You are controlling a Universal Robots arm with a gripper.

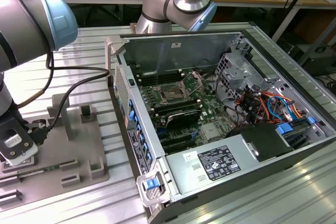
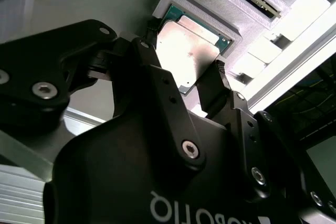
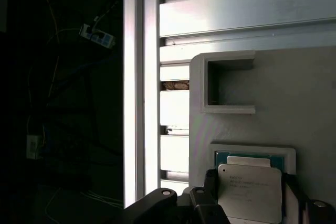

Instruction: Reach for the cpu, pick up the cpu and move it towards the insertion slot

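The cpu, a flat silvery square with a thin green rim, lies in a white-framed recess of the grey fixture plate, at the exterior view's left. My gripper is down over it, and its black fingers press against two opposite edges of the chip. The second wrist view shows the cpu held between the same fingers and still level in its recess. The insertion slot, a dark square in a shiny frame with its bracket raised, sits on the motherboard inside the open case.
The open computer case fills the middle and right of the exterior view, with walls standing above the board. Raised grey blocks stand on the fixture plate. A black cable hangs from the arm. A white pocket sits beside the cpu's recess.
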